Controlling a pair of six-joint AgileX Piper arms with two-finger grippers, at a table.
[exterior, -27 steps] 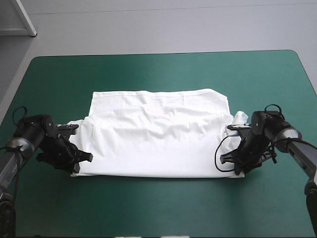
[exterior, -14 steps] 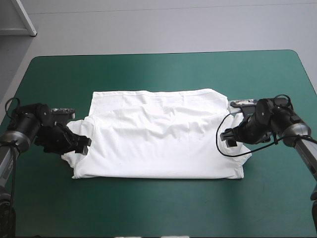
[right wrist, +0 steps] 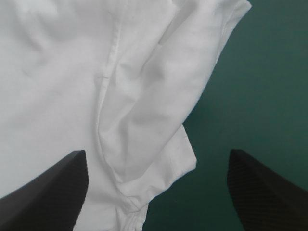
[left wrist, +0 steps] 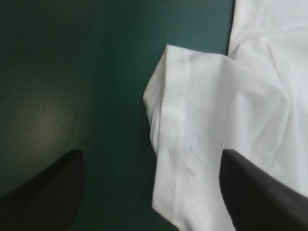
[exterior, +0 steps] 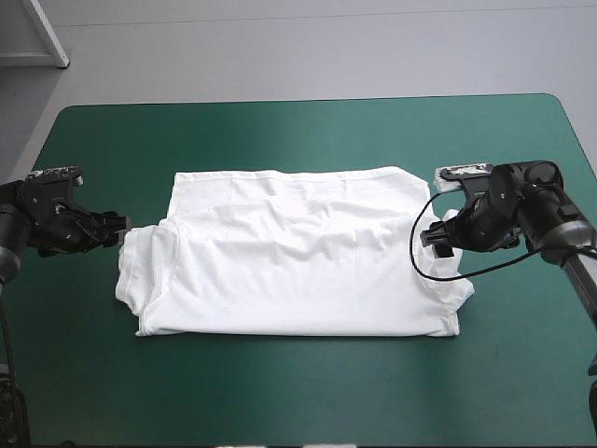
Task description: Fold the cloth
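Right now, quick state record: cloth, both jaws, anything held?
cloth: T-shirt, white, lying flat mid-table on the teal-green table
sleeves: left sleeve and right sleeve stick out at the sides
left jaws: open, at the left sleeve's outer edge, with the sleeve ahead of them
right jaws: open, over the right sleeve
held: nothing
fold: sleeves not yet folded in
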